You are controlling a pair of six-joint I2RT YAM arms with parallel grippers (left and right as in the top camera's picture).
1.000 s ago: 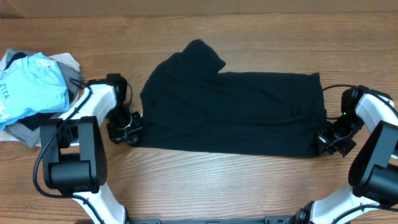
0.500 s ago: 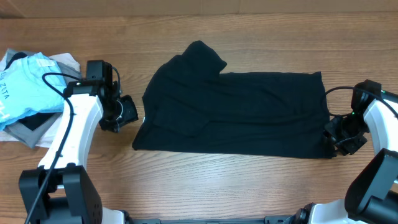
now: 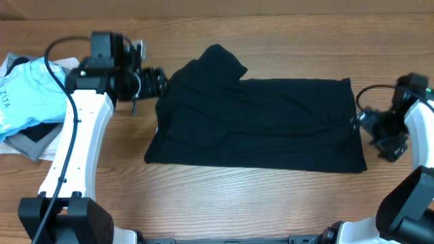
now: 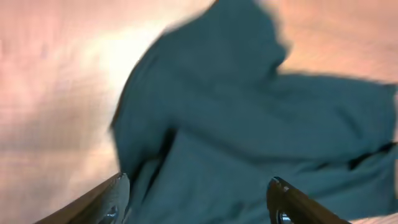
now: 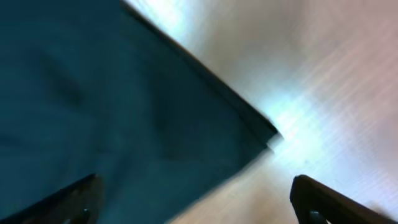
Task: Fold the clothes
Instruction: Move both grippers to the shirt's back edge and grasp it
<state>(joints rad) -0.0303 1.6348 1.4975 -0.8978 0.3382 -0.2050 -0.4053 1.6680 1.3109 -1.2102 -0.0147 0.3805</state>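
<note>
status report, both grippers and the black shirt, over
Left gripper open, by far left edge of plain black short-sleeved garment. Right gripper open, off its right edge. Garment laid out, unheld. Light blue shirt pile apart.

Opened both sets of jaws, from shut to wide. Lifted left gripper [image 3: 154, 81] from shirt's [image 3: 264, 122] near-left corner to its far-left edge. Slid right gripper [image 3: 373, 127] from near-right corner up beside the middle of the right edge. Dropped both corners flat, near-right one now spread farther out.
</note>
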